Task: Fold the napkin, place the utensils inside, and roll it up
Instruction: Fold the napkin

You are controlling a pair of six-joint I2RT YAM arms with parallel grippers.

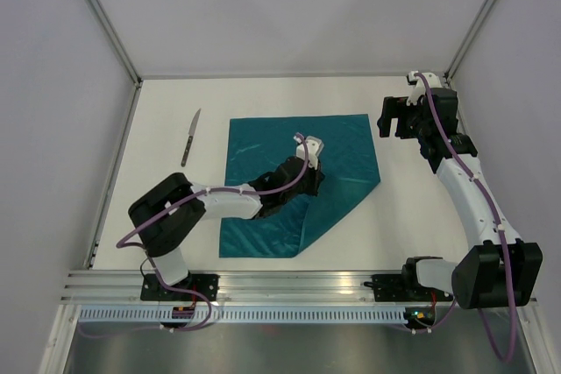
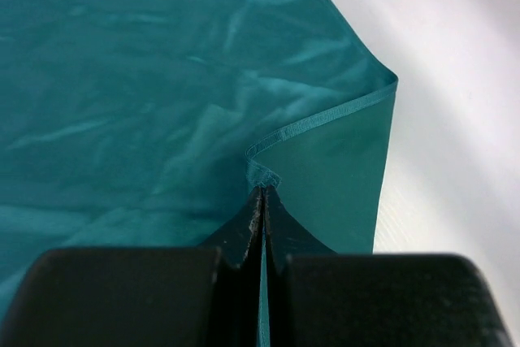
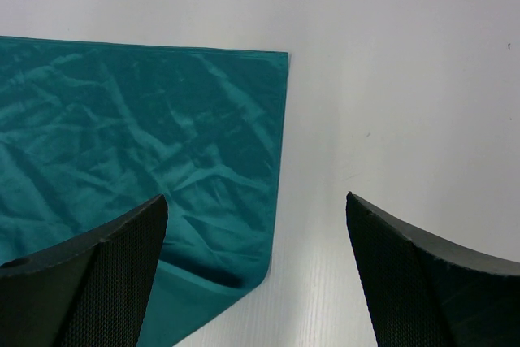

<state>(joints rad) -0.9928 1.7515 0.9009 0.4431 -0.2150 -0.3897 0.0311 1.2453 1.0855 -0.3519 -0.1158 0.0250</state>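
Observation:
The teal napkin lies mid-table, and its near right side runs as a diagonal fold. My left gripper is over the middle of the cloth, shut on a hemmed corner of the napkin. The cloth shows pinched between its tips. My right gripper is open and empty beside the napkin's far right corner, its midpoint above the cloth's edge. One utensil, a knife with a silver blade and dark handle, lies left of the napkin. No other utensil shows.
The white table is walled on the left, back and right. A metal rail with both arm bases runs along the near edge.

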